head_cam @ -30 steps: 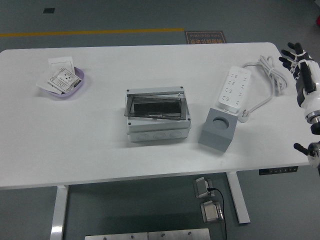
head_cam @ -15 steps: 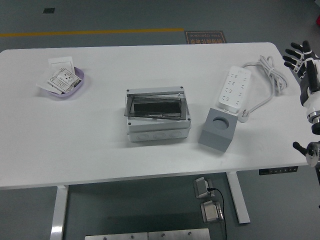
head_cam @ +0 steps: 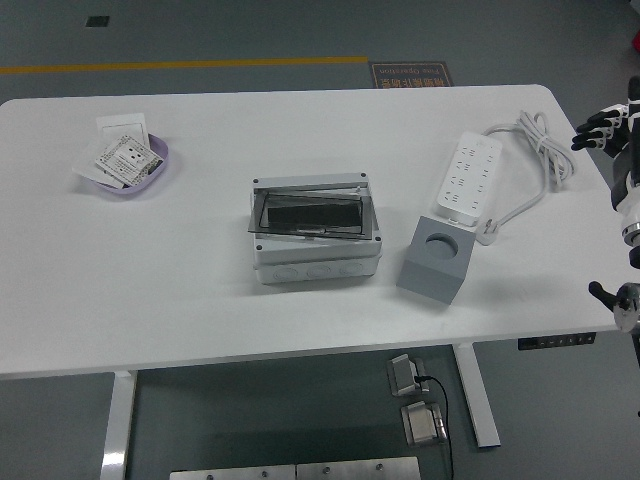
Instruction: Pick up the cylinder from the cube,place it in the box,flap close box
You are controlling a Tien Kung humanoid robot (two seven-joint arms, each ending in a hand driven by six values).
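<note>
A white table (head_cam: 200, 260) on white legs stands on a grey-green floor crossed by a yellow line (head_cam: 180, 66) at 12 o'clock. Beyond the table's far edge lies a dark floor sign (head_cam: 411, 74) bearing pale lettering, too small and upside down to be read.

At the table's centre sits the grey box (head_cam: 315, 228), its smoky transparent flap (head_cam: 305, 214) lying over the top and a dark rectangular shape showing through it. Whether the flap is fully latched cannot be told. Just beside the box, at 3 o'clock from it, stands the grey cube (head_cam: 435, 260), apart from the box, with a round recess in its top face. The recess looks grey like the cube; whether a cylinder sits in it cannot be told from this height.

At 1 o'clock from the cube lies a white power strip (head_cam: 468, 176), its coiled white cable (head_cam: 535, 150) trailing toward the table's right end. At 10 o'clock, well apart from the box, a lavender bowl (head_cam: 140, 178) holds white cards printed in black, the print too fine to read.

The right hand (head_cam: 607, 128) shows at the frame's right edge near 2 o'clock, its black fingers spread and holding nothing, clear of every object.
</note>
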